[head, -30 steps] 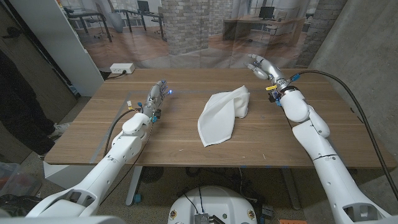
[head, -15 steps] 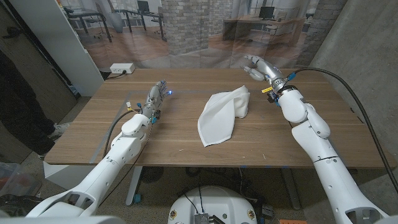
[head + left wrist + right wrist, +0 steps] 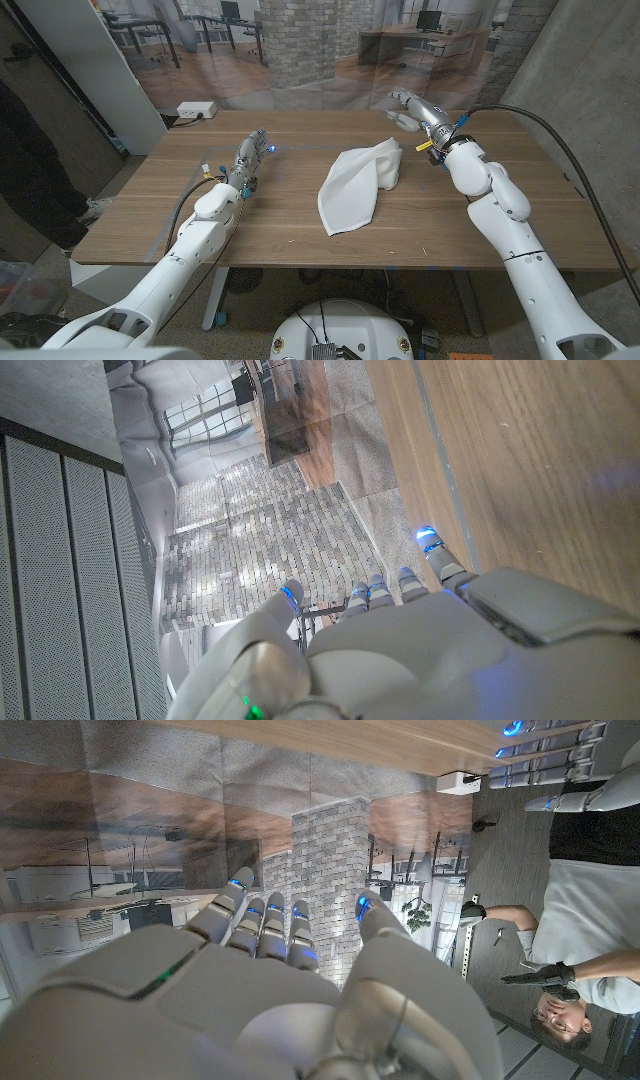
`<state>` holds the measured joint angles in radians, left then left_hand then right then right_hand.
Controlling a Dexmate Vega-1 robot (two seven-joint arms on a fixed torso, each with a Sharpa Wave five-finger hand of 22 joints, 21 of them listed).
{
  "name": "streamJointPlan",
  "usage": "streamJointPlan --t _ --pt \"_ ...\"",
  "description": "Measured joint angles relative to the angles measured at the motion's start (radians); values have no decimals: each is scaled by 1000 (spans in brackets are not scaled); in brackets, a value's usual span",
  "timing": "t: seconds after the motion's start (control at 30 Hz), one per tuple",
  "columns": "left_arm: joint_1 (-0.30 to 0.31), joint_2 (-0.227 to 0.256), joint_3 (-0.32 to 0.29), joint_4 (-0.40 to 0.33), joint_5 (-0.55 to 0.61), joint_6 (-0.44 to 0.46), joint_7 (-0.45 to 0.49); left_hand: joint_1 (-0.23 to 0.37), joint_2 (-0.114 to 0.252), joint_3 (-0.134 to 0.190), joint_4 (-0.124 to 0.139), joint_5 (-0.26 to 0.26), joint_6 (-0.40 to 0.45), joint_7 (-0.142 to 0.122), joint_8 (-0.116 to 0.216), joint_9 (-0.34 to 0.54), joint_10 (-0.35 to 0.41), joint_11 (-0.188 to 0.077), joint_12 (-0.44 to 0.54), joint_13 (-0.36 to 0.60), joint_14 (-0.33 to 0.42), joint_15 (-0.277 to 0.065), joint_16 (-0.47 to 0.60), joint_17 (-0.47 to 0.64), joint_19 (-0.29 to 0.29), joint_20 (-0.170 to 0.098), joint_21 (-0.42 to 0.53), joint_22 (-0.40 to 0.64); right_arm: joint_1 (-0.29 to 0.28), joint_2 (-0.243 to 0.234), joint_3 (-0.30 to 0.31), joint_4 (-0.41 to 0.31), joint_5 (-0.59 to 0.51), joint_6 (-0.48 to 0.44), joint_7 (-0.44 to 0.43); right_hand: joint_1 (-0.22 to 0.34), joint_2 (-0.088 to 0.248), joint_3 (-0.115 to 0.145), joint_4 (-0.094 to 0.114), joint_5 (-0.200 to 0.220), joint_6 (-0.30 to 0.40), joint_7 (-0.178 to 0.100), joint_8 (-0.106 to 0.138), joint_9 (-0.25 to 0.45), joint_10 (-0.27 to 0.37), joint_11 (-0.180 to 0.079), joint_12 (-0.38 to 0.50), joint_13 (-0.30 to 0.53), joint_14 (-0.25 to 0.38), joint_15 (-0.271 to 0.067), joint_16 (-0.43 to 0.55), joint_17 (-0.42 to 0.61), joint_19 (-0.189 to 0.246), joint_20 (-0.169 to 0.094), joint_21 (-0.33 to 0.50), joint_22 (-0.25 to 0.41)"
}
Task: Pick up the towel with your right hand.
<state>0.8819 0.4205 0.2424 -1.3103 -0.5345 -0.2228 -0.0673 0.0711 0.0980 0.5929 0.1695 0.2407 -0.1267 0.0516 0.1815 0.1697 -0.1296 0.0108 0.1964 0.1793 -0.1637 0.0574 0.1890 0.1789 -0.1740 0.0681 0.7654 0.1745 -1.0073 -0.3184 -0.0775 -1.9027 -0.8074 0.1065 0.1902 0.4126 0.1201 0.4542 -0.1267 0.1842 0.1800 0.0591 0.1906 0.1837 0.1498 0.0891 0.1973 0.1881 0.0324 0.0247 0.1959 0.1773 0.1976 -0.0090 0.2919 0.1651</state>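
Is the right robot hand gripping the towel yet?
No, the right robot hand is raised beyond the towel, which lies on the table untouched.

No text, label, brand, number or sign can be read anywhere here.

The towel (image 3: 358, 183) is soft, matt white cloth, rumpled on a smooth matt wooden table (image 3: 270, 220), and both arms (image 3: 505, 215) are glossy white plastic.

Brick pillar (image 3: 297, 40), office desks (image 3: 420, 38), white cabinet (image 3: 95, 70)
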Motion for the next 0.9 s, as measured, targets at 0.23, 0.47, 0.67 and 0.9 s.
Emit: streamJointPlan --t 0.23,0.47,0.67,0.9 --pt "-2 -3 -1 9 -1 -4 -4 0 0 0 0 0 0 0 0 0 0 0 0 0 0 0 0 0 0 0 -4 0 15 -11 -9 -7 -25 -5 43 1 -1 -1 -6 0 -6 -5 0 0 -5 -5 0 0 0 0 0 2 0 0 -4 0" --pt "-6 -6 -1 18 -1 -6 -7 -4 -4 0 0 -4 0 0 0 0 0 0 0 0 0 0 0 0 0 0 -4 0 31 -20 -19 -7 -44 -8 88 11 0 -1 -14 0 -30 -5 -6 0 -18 -7 -6 0 0 0 -4 2 4 4 -8 0" --pt "-11 -9 -2 28 0 -8 -9 -4 -4 0 0 -4 0 0 0 0 0 0 0 0 0 0 0 0 0 0 -8 0 56 -34 -34 -3 -58 -9 135 16 -5 -2 -21 0 -46 -11 -10 0 -29 -7 -6 0 0 0 -4 2 4 4 -15 0" --pt "-20 -15 -2 42 1 -9 -14 -4 -4 0 0 -4 0 0 0 0 0 0 0 0 0 0 0 0 0 0 -7 0 82 -47 -49 3 -74 -13 193 30 -9 -2 -30 0 -67 -17 -14 0 -38 -9 -6 0 0 0 -4 2 4 4 -15 0"
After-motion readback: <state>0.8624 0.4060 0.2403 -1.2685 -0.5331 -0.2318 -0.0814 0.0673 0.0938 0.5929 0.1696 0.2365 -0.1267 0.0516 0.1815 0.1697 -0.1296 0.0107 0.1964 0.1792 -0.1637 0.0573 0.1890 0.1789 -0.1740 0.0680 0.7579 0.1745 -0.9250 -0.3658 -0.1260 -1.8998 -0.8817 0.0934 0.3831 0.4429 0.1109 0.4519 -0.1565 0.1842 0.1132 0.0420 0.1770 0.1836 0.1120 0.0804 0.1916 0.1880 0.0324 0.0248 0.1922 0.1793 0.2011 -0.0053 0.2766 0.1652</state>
